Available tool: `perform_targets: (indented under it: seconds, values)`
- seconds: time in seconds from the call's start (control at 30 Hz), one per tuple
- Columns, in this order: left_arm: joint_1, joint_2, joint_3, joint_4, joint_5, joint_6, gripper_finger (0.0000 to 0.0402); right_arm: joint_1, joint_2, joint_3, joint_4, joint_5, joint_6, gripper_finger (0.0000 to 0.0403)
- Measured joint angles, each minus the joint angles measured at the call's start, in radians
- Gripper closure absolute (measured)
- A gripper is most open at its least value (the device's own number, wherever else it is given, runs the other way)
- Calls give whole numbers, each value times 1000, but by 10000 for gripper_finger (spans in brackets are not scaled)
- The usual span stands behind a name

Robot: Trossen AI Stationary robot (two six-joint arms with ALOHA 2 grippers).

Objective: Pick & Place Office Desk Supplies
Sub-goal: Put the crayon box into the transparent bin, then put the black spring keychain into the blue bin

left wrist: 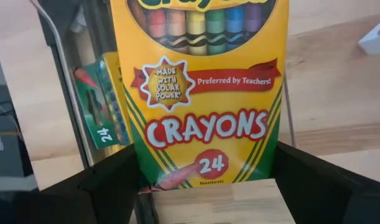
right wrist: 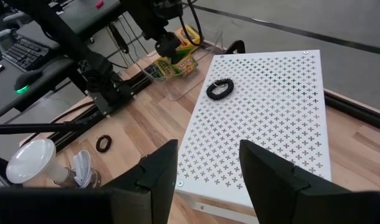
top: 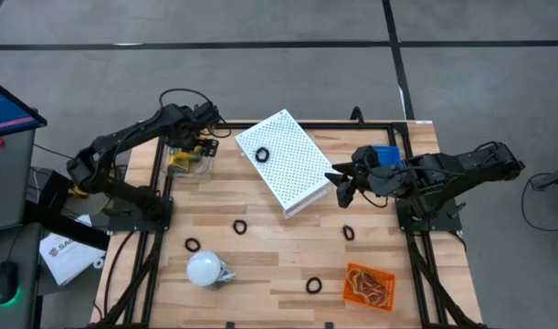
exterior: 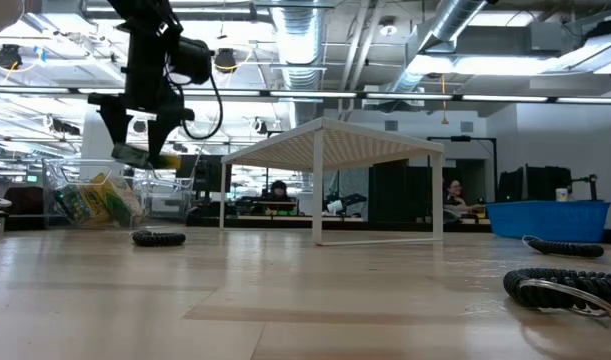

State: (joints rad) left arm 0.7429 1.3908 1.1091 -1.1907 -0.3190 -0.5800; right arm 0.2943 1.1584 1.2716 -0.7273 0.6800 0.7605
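At the table's far left corner, the left gripper (top: 198, 139) hangs over a clear plastic bin (top: 188, 161), its fingers clamped on a yellow-and-green cardboard box of 24 crayons (left wrist: 202, 93), which fills the left wrist view between the 2 dark fingers. The bin already holds more crayon boxes (exterior: 95, 200), and a second one with a green side (left wrist: 106, 102) shows just behind the held box. Judging from this, the crayon part of the job is well under way, with this box either about to go in or just lifted out; I cannot tell which.

Moving right, little else looks sorted. 1 small black coiled ring (top: 193, 245) lies near a white rounded bulb-like object (top: 205, 269), another ring (top: 240, 226) sits mid-table, and a third ring (top: 262, 155) rests on top of the big white perforated metal box (top: 285, 161). Farther right, 2 more rings (top: 314, 286) (top: 349, 233) lie on the bare wood, and an orange tray (top: 368, 285) near the front edge holds a tangle of thin tan rubber-band loops (top: 366, 289).

The right gripper (top: 342, 183) waits just beside the perforated box's right end, fingers apart and holding nothing, with a blue bin (top: 385, 155) behind it. The 5 loose rings appear to be what is left.
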Motion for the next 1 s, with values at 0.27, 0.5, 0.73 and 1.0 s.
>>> perform_targets:
  seconds: [0.27,0.5,0.73,1.0]
  values:
    - [-2,-78,0,5,-10,1,60,0,0,0,-15,0,-1,234]
    - [9,-140,0,30,-66,-28,56,0,0,0,-25,-1,-8,234]
    - [39,-95,-26,21,-51,-21,60,0,0,0,-32,-2,-19,234]
    - [37,-107,-43,31,-28,-26,57,0,0,0,-59,-2,-1,234]
